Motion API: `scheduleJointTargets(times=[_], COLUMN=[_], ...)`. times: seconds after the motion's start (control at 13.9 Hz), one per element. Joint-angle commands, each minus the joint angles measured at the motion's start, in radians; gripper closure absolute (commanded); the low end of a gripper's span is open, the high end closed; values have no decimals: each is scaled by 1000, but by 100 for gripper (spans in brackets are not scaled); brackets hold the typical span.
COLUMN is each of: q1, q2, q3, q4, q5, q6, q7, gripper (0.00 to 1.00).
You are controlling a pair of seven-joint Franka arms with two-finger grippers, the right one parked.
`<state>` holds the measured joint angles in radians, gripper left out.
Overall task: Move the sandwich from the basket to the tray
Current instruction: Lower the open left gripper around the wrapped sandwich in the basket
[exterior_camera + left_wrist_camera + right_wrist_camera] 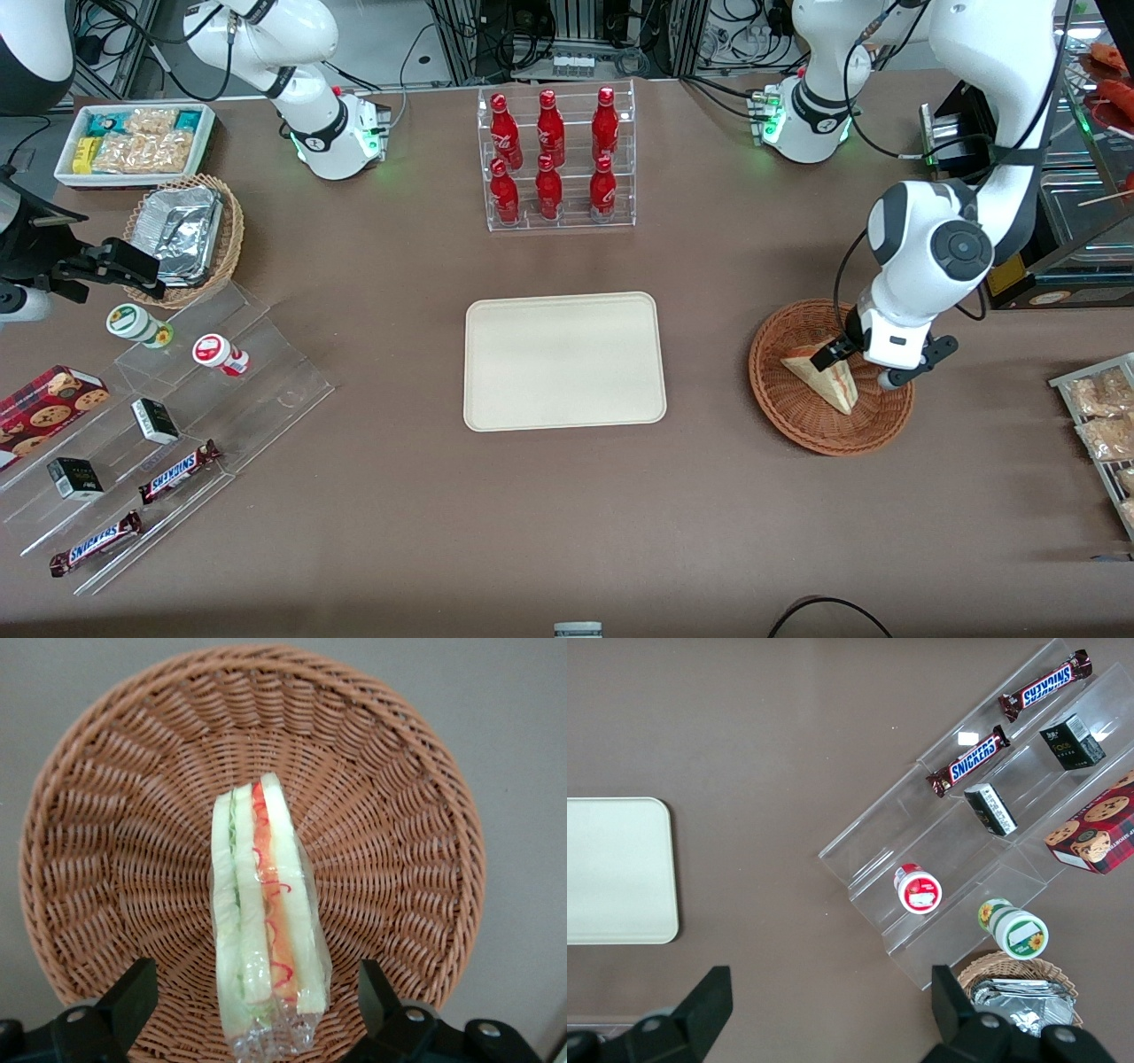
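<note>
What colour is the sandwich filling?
Red and green between white bread on the sandwich; clearest in the left wrist view.

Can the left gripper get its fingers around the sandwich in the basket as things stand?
Probably yes. The gripper hangs open right over the sandwich, one finger on each side of it, not touching. The sandwich stands on edge in the basket with nothing else around it.
</note>
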<state>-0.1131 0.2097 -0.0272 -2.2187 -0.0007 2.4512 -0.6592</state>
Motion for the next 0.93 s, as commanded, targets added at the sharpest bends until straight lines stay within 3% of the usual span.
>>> scheduleJointTargets(times=[0.0,0.72,0.79,0.86], q1=[-33,-26,-27,-27], q2=[25,86,89,92], q3=[7,13,13,13], q4=[-4,-7,-9,-9], q5=[13,8,8,8], q6=[23,126,134,132], q7=[-39,-69,-69,-69], gripper=[0,1,8,50])
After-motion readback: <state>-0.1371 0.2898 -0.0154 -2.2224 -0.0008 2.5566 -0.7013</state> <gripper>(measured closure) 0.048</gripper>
